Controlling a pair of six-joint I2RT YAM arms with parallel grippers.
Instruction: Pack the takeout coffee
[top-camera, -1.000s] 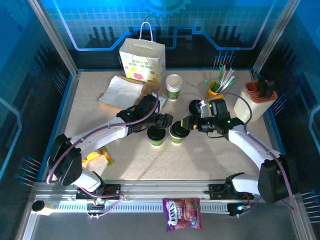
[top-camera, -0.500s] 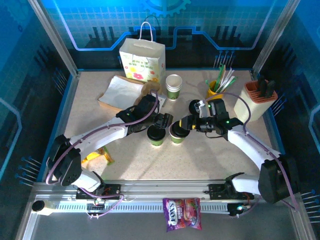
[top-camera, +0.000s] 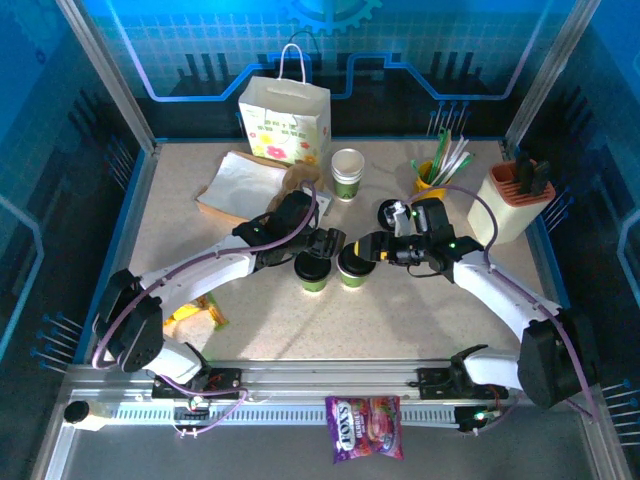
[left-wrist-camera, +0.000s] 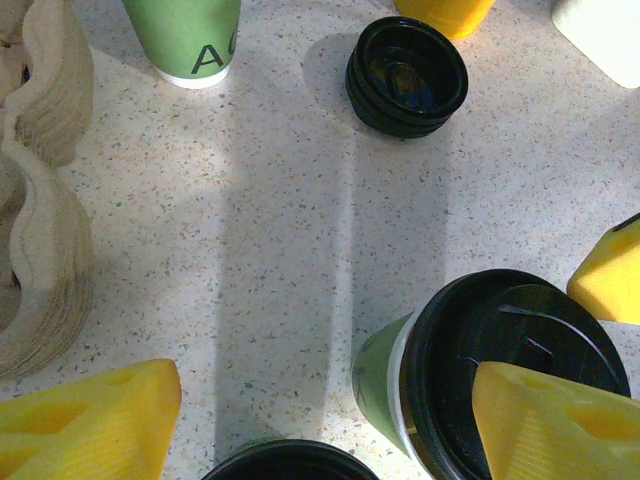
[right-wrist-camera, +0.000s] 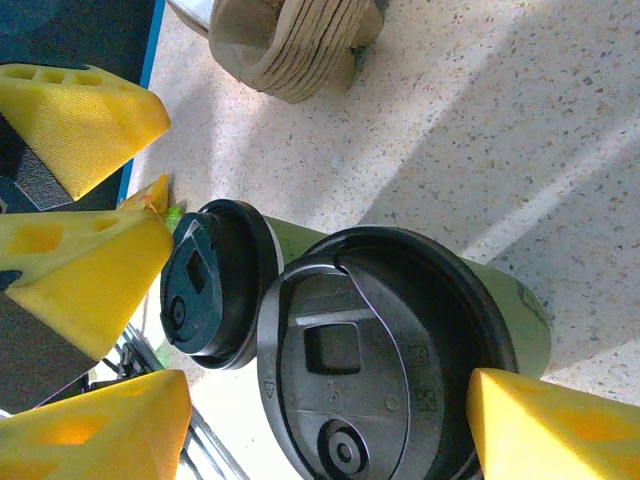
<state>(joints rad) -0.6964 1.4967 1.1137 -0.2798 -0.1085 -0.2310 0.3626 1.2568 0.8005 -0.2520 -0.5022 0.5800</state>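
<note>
Black plastic lids capped both takeout coffees, which stood upright just beside each other about the middle of the table (top-camera: 420, 320). The left cup (top-camera: 312, 272) sat below the tip of the left gripper (top-camera: 327, 241), and the right cup (top-camera: 352, 267) sat at the tip of the right gripper (top-camera: 366, 247).

In the left wrist view the yellow fingers (left-wrist-camera: 90, 425) were spread wide and held nothing. The left cup's lid rim showed low between them, and one finger overlapped the right cup's lid.

In the right wrist view the right gripper's jaws were likewise wide, straddling the right cup without clamping it. One finger stood clear of the lid, and whether the other touched it could not be told.

Toward the far edge stood a flower-printed paper bag (top-camera: 285, 122), a lidless cup (top-camera: 348, 172) and a yellow cup of straws (top-camera: 432, 182), with a small stack of black lids (top-camera: 388, 213) nearer the grippers. A white-and-orange holder (top-camera: 512, 200) stood by the right edge.
</note>
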